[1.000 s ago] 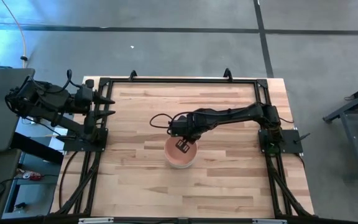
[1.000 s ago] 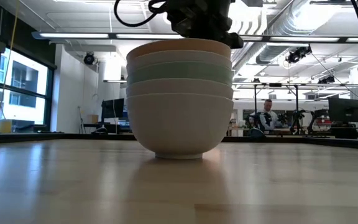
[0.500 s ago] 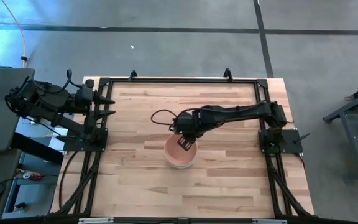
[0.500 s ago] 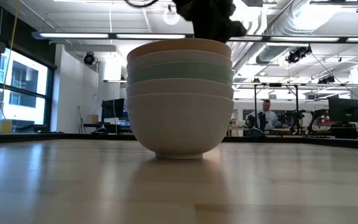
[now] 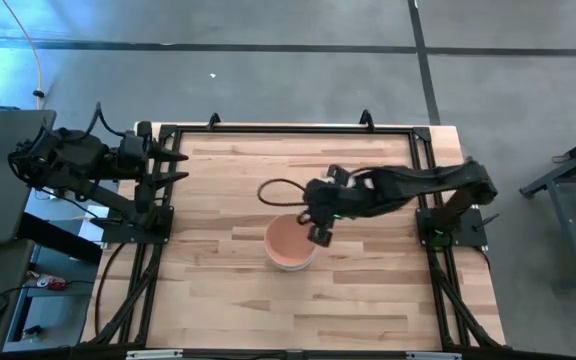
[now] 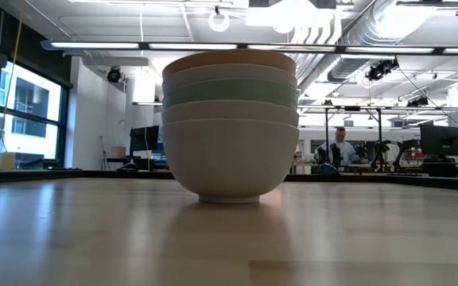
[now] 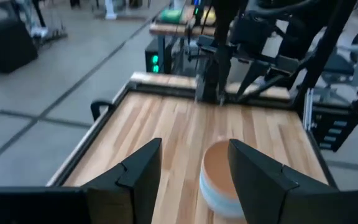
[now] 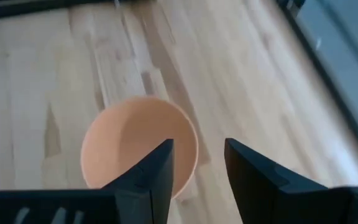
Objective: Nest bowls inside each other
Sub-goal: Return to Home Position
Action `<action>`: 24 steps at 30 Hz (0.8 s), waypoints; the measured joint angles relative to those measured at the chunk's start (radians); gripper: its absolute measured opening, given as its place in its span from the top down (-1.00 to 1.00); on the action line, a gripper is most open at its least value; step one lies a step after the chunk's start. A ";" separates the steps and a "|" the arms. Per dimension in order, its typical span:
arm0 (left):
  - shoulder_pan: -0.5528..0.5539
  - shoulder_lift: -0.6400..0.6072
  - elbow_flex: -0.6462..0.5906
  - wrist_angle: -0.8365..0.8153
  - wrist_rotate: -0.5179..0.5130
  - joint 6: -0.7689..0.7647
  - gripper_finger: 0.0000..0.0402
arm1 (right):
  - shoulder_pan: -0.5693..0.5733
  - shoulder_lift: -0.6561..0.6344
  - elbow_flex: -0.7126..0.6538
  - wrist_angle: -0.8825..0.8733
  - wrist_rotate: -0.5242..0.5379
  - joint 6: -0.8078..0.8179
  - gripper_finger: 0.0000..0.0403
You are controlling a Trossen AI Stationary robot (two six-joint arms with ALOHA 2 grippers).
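Observation:
The bowls stand nested in one stack near the table's middle, the lowest white bowl resting by its foot on the wood. The salmon-orange bowl is on top, and a pale green bowl sits between white ones. My right gripper hovers open well above the right part of the stack, its fingers clear of the top bowl's rim. My left gripper waits open at the table's left edge, with the stack ahead of it.
A black metal frame runs round the wooden tabletop, with the arm bases at its left and right sides. Bare wood lies all round the stack. Beyond the table, in the low view, a person sits in the room.
My right gripper has risen from the top bowl's rim, out of the low view. The stack has stayed where it was.

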State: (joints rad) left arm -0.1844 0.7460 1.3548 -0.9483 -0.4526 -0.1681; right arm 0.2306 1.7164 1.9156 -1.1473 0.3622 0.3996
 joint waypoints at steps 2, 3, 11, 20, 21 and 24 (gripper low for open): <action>0.000 0.000 0.000 0.045 0.004 0.029 0.13 | 0.027 -0.036 0.000 0.014 0.043 -0.056 0.33; 0.000 0.000 0.000 0.064 0.004 0.044 0.13 | 0.039 -0.054 0.000 0.017 0.063 -0.076 0.33; 0.000 0.000 0.000 0.219 0.055 0.196 0.13 | 0.111 -0.196 0.000 0.032 0.116 -0.256 0.33; 0.000 -0.011 0.000 0.402 0.061 0.339 0.13 | 0.158 -0.376 0.000 0.053 0.097 -0.403 0.33; 0.000 -0.015 0.000 0.423 0.069 0.353 0.13 | 0.160 -0.398 0.000 0.053 0.096 -0.416 0.33; 0.000 -0.031 0.000 0.488 0.098 0.397 0.13 | 0.166 -0.461 0.000 0.056 0.092 -0.465 0.33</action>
State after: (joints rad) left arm -0.1844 0.7148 1.3548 -0.4602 -0.3546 0.2294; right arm 0.3965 1.2556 1.9156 -1.0910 0.4541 -0.0650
